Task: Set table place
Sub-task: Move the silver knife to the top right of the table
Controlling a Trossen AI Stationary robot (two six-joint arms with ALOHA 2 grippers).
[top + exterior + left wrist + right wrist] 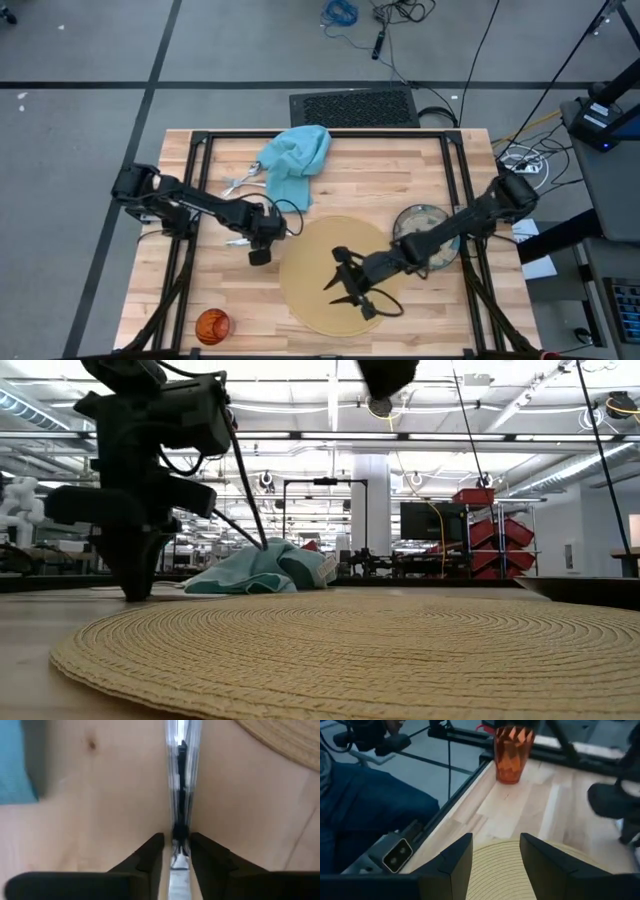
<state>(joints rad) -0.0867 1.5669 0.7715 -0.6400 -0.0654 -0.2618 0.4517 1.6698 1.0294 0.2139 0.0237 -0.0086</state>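
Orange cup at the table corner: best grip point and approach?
Grip the orange cup mid-wall, jaws straddling it from the side. It stands upright and alone on the table, its faceted wall narrowing toward the base. The open right gripper hovers over the mat.

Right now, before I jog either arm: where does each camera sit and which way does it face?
High: overhead, straight down on table, both arms, left gripper, right gripper.
Low: tabletop height, level across mat to napkin; one arm shows.
Left wrist: over the wood, fingers closed on a silver utensil.
Right wrist: open fingers over mat, facing orange cup.
Shared: mat in all; cup in high and right wrist.
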